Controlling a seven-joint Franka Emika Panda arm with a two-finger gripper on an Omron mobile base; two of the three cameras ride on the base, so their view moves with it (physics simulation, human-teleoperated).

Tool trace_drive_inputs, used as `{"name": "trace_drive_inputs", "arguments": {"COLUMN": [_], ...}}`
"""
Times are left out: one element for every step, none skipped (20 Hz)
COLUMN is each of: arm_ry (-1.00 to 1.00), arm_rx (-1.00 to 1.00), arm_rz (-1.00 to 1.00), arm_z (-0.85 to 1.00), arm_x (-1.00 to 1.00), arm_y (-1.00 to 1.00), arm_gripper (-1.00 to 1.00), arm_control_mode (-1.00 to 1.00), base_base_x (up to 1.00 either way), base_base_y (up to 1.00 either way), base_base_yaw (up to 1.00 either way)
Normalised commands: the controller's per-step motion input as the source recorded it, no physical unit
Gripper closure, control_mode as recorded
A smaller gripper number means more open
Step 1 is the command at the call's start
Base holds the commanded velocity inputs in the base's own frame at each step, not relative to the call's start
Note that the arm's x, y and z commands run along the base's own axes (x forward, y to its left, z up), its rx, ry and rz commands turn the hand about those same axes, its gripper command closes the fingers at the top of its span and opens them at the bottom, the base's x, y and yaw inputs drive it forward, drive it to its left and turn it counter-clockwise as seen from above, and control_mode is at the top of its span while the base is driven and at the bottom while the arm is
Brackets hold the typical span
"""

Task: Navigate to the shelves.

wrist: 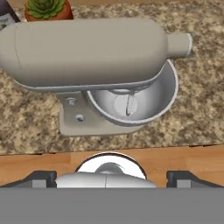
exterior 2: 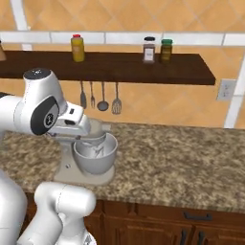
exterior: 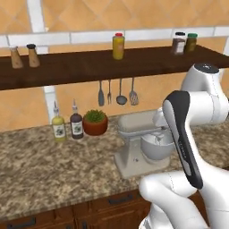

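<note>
Shelves: the shelves, one long dark brown plank, run along the tiled wall above the counter, directly ahead of the robot's base.
On the plank, left to right: two small shakers, a yellow bottle, then two dark jars near its right end.
Under it: utensils hang from hooks, above the mixer.
Handling: judged rigid, heavy and fixed to the wall; it is a place to reach, not a thing to grasp, so no hold is called for.
Counter: speckled granite counter, with two bottles and a potted plant at the left, and a stand mixer in the middle.
Room: orange tiled wall, an outlet at the right, wooden drawers below.
Gripper: the gripper points down in front of the mixer; its tips stand wide apart, holding nothing.
</note>
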Motion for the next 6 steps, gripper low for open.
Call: {"name": "trace_drive_inputs", "arguments": {"arm_ry": [0.0,0.0,0.0,0.0,0.0,0.0], "arm_rx": [0.0,0.0,0.0,0.0,0.0,0.0], "arm_rz": [0.0,0.0,0.0,0.0,0.0,0.0], "arm_z": [0.0,0.0,0.0,0.0,0.0,0.0], "arm_x": [0.0,0.0,0.0,0.0,0.0,0.0], "arm_y": [0.0,0.0,0.0,0.0,0.0,0.0], "arm_gripper": [-1.0,-1.0,-1.0,-1.0,-1.0,-1.0], "arm_control_mode": [1.0,1.0,1.0,1.0,1.0,1.0], "base_base_x": [0.92,0.94,0.94,0.94,0.94,0.94], "base_base_y": [-1.0,-1.0,-1.0,-1.0,-1.0,-1.0], "base_base_yaw": [0.0,0.0,0.0,0.0,0.0,0.0]}}
